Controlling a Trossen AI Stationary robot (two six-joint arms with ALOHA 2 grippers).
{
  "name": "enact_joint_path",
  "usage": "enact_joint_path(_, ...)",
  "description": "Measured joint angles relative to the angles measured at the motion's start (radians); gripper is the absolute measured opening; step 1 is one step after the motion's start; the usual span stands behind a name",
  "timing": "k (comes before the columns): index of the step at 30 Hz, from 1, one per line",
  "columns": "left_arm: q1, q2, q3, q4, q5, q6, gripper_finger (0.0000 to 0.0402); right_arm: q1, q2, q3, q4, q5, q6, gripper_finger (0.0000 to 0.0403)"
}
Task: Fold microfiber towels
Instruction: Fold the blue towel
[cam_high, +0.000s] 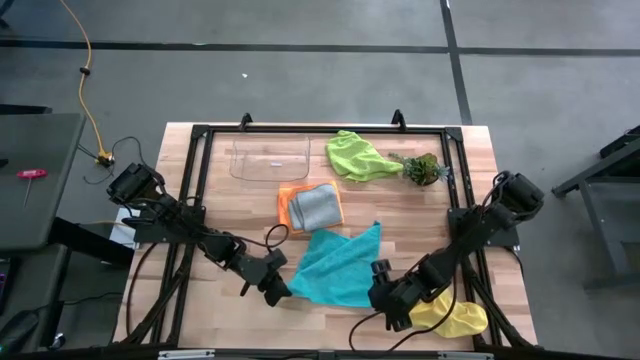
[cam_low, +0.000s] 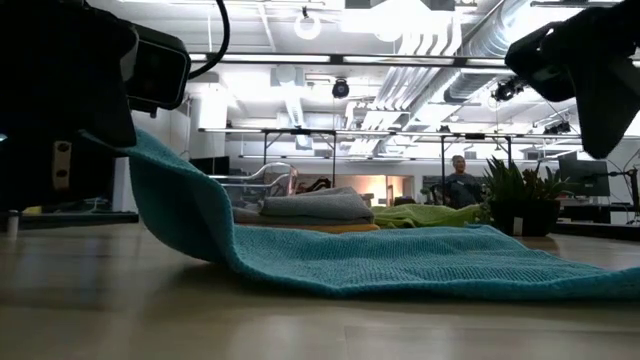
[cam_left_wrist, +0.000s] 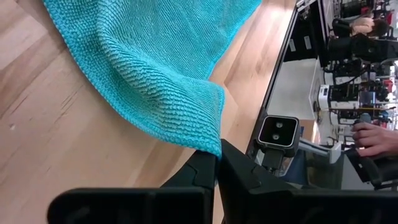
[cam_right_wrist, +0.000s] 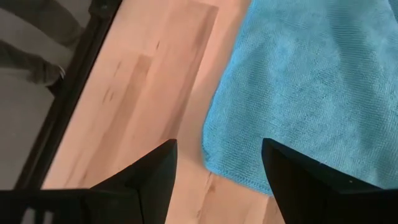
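The teal towel (cam_high: 340, 265) lies spread on the table's near middle, its near-left corner raised. My left gripper (cam_high: 281, 290) is shut on that corner. My right gripper (cam_high: 380, 288) is open just over the towel's near-right corner (cam_right_wrist: 227, 165), its fingers on either side of it without touching. A folded grey towel (cam_high: 318, 205) rests on the orange towel (cam_high: 288, 205) farther back. The lime green towel (cam_high: 355, 155) lies crumpled at the far edge. The yellow towel (cam_high: 455, 318) lies at the near right, partly under my right arm. My left gripper pinches the teal towel's near-left corner (cam_left_wrist: 213, 146) between its two fingertips, coming at a slant from the table's left. The corner is lifted off the table (cam_low: 165, 185). The cloth slopes down slack from it, and the rest lies flat on the wood (cam_low: 450, 265).
A clear plastic tray (cam_high: 270, 157) stands at the far left. A small leafy plant (cam_high: 422, 168) stands at the far right beside the lime towel. A black frame (cam_high: 455, 180) runs around the work area. A person's hand (cam_left_wrist: 376, 137) shows beyond the table.
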Motion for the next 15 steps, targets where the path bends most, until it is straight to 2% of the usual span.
enact_joint_path(15, 0.000, 0.000, 0.000, -0.001, 0.003, -0.025, 0.0000, 0.008, 0.089, 0.000, 0.019, -0.009, -0.088, 0.0227)
